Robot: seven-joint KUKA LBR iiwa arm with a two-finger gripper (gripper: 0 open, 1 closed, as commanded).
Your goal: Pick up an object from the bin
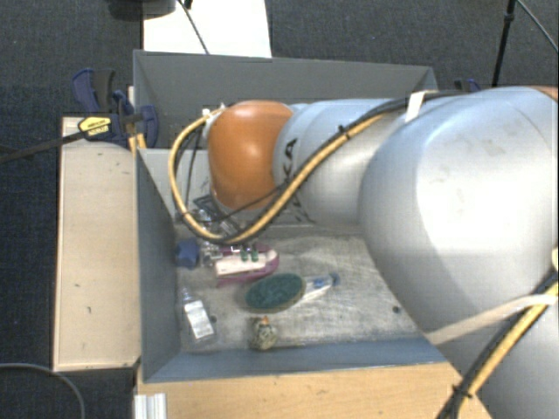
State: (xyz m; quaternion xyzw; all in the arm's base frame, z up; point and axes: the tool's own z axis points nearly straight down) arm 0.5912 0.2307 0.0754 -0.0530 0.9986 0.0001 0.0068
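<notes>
1. The grey metal bin [162, 321] has its left wall at the left of the camera view, and its loose things lie on the left half of the floor
2. A small blue thing [186, 253] lies close to the left wall, just left of the white and purple object and just below the gripper
3. A small clear packet [196, 317] with a silvery label lies in the front left corner, apart from the others
4. The gripper [210, 215] is low in the bin's left part, under the orange cover [249, 151] of the wrist; a yellow and black cable [179, 160] loops round it. Only a dark bit of its mechanism shows, so it cannot be told whether it is wide, narrow or holding anything
5. A white and purple object [246, 264], oblong with small green dots on top, lies just below the gripper; with the blue thing it is the nearest to it
6. A small brownish thing [263, 333] stands by the front wall; its kind cannot be told
7. A dark green oval brush [274, 292] lies mid-floor, just below the white and purple object, its clear handle pointing right
8. The silver arm [454, 208] reaches in from the right, covering the bin's right half
</notes>
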